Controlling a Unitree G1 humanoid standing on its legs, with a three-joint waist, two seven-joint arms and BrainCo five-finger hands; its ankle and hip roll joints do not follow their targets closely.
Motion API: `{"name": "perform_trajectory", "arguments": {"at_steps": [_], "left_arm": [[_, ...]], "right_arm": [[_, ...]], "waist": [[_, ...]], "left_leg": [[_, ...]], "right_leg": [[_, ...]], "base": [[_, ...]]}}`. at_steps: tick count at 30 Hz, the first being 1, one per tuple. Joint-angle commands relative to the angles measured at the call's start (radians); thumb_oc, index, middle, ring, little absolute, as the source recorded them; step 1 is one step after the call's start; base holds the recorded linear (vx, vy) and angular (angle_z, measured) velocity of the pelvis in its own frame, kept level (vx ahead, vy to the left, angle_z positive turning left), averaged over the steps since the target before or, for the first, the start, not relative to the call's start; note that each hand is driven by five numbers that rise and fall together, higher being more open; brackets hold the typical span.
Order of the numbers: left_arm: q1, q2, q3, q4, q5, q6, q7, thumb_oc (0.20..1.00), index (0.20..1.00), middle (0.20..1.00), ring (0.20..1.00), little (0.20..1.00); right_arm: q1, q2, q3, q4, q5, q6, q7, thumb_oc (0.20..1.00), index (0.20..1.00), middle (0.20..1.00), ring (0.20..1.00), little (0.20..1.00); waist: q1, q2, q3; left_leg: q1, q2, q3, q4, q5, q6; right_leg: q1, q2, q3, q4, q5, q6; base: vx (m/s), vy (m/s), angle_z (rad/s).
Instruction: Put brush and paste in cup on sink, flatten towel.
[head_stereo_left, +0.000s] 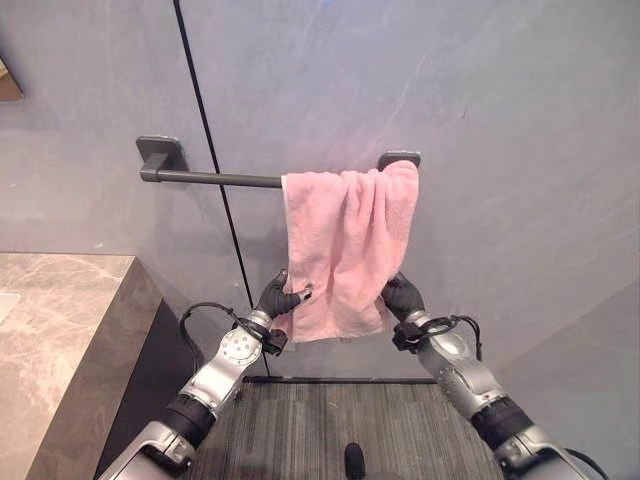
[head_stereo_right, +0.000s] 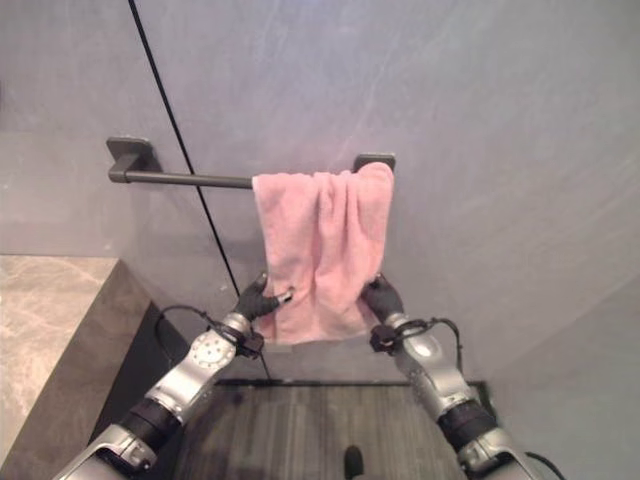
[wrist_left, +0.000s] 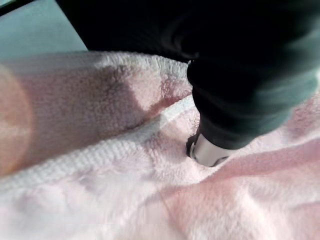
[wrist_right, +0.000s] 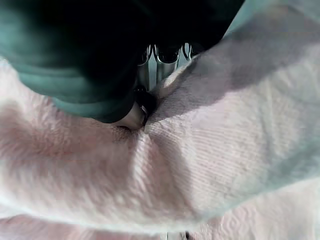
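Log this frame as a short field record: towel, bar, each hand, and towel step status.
towel: pink towel draped over the rail, bunched toward its right end, creased
rail: dark wall rail, left stretch bare
left hand: left hand pinching the towel's lower left edge
right hand: right hand gripping the towel's lower right edge
counter: marble counter at left
towel step: not yet flat

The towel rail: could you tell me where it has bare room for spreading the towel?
The rail is bare from its left bracket to the pink towel, which is bunched against the right bracket.
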Motion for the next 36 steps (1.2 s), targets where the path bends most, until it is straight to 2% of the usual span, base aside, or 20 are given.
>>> {"name": "perform_trajectory", "arguments": {"at_steps": [1, 4, 7, 11, 16, 19, 20, 24, 26, 30, 36], "left_arm": [[-0.052, 0.062, 0.028, -0.091, -0.063, -0.049, 0.011, 0.2, 0.2, 0.2, 0.2, 0.2], [-0.02, 0.085, 0.071, -0.217, -0.129, -0.075, 0.012, 0.2, 0.2, 0.2, 0.2, 0.2], [0.003, 0.111, 0.12, -0.305, -0.08, -0.088, 0.033, 0.2, 0.2, 0.2, 0.2, 0.2], [0.034, 0.085, 0.169, -0.317, 0.007, -0.099, 0.133, 0.2, 0.2, 0.2, 0.2, 0.2], [0.083, 0.073, 0.195, -0.322, 0.052, -0.092, 0.176, 0.2, 0.2, 0.2, 0.2, 0.2], [0.109, 0.054, 0.19, -0.27, 0.06, -0.062, 0.202, 0.2, 0.2, 0.2, 0.2, 0.2], [0.122, 0.049, 0.169, -0.226, 0.049, -0.032, 0.194, 0.2, 0.2, 0.2, 0.2, 0.2], [0.114, 0.049, 0.149, -0.187, 0.061, 0.001, 0.187, 0.2, 0.2, 0.2, 0.2, 0.2], [0.111, 0.059, 0.149, -0.202, 0.058, 0.016, 0.177, 0.2, 0.2, 0.2, 0.2, 0.2], [0.106, 0.087, 0.151, -0.239, 0.053, 0.009, 0.14, 0.2, 0.2, 0.2, 0.2, 0.2], [0.095, 0.111, 0.175, -0.333, 0.005, -0.046, 0.114, 0.2, 0.2, 0.2, 0.2, 0.2]], "right_arm": [[-0.037, 0.015, -0.055, -0.107, 0.114, -0.058, 0.069, 0.2, 0.2, 0.2, 0.2, 0.2], [-0.03, -0.044, -0.043, -0.268, 0.11, -0.07, 0.09, 0.2, 0.2, 0.2, 0.2, 0.2], [-0.037, -0.046, -0.029, -0.35, 0.12, -0.08, 0.094, 0.2, 0.2, 0.2, 0.2, 0.2], [-0.058, -0.007, 0.053, -0.362, 0.085, -0.06, 0.075, 0.2, 0.2, 0.2, 0.2, 0.2], [-0.092, 0.016, 0.115, -0.341, 0.059, -0.045, 0.061, 0.2, 0.2, 0.2, 0.2, 0.2], [-0.105, 0.055, 0.149, -0.281, 0.05, -0.03, 0.041, 0.2, 0.2, 0.2, 0.2, 0.2], [-0.109, 0.076, 0.165, -0.243, 0.021, -0.015, 0.017, 0.2, 0.2, 0.2, 0.2, 0.2], [-0.108, 0.107, 0.165, -0.208, 0.007, -0.004, -0.019, 0.2, 0.2, 0.2, 0.2, 0.2], [-0.106, 0.091, 0.157, -0.283, 0.024, -0.005, -0.007, 0.2, 0.2, 0.2, 0.2, 0.2], [-0.102, 0.057, 0.124, -0.346, 0.019, -0.022, 0.002, 0.2, 0.2, 0.2, 0.2, 0.2], [-0.08, 0.016, 0.081, -0.465, 0.024, -0.059, 0.027, 0.2, 0.2, 0.2, 0.2, 0.2]], "waist": [[-0.006, -0.038, 0.01], [-0.007, -0.042, 0.015], [-0.002, -0.045, 0.022], [0.011, -0.055, 0.028], [0.028, -0.059, 0.027], [0.04, -0.062, 0.028], [0.044, -0.061, 0.029], [0.046, -0.059, 0.029], [0.042, -0.059, 0.029], [0.036, -0.062, 0.024], [0.018, -0.066, 0.017]], "left_leg": [[-0.019, 0.043, -0.002, 0.007, 0.029, -0.019], [-0.023, 0.038, 0.001, 0.007, 0.028, -0.019], [-0.031, 0.034, 0.001, 0.007, 0.027, -0.02], [-0.043, 0.031, 0.001, 0.007, 0.03, -0.02], [-0.045, 0.024, -0.005, 0.007, 0.028, -0.016], [-0.05, 0.021, -0.009, 0.007, 0.029, -0.013], [-0.052, 0.019, -0.013, 0.007, 0.031, -0.011], [-0.054, 0.018, -0.016, 0.007, 0.033, -0.009], [-0.055, 0.019, -0.017, 0.007, 0.034, -0.009], [-0.054, 0.021, -0.011, 0.007, 0.033, -0.011], [-0.052, 0.027, 0.005, 0.007, 0.03, -0.014]], "right_leg": [[0.051, -0.112, 0.043, 0.028, -0.065, 0.093], [0.048, -0.118, 0.045, 0.027, -0.062, 0.098], [0.041, -0.121, 0.045, 0.024, -0.058, 0.1], [0.026, -0.127, 0.047, 0.029, -0.055, 0.1], [0.032, -0.133, 0.042, 0.021, -0.05, 0.101], [0.034, -0.136, 0.035, 0.019, -0.049, 0.099], [0.035, -0.136, 0.033, 0.018, -0.047, 0.098], [0.036, -0.137, 0.028, 0.018, -0.045, 0.096], [0.034, -0.136, 0.027, 0.018, -0.046, 0.096], [0.032, -0.135, 0.031, 0.016, -0.044, 0.099], [0.02, -0.131, 0.047, 0.016, -0.042, 0.104]], "base": [[0.0, 0.0, 0.0], [0.0, 0.0, 0.0], [0.0, 0.0, 0.0], [-0.02, 0.001, 0.0], [0.0, 0.0, 0.0], [-0.01, 0.002, 0.02], [0.0, 0.0, 0.0], [0.0, 0.001, 0.01], [0.0, 0.0, 0.0], [0.0, 0.0, 0.0], [0.0, 0.001, -0.01]]}}
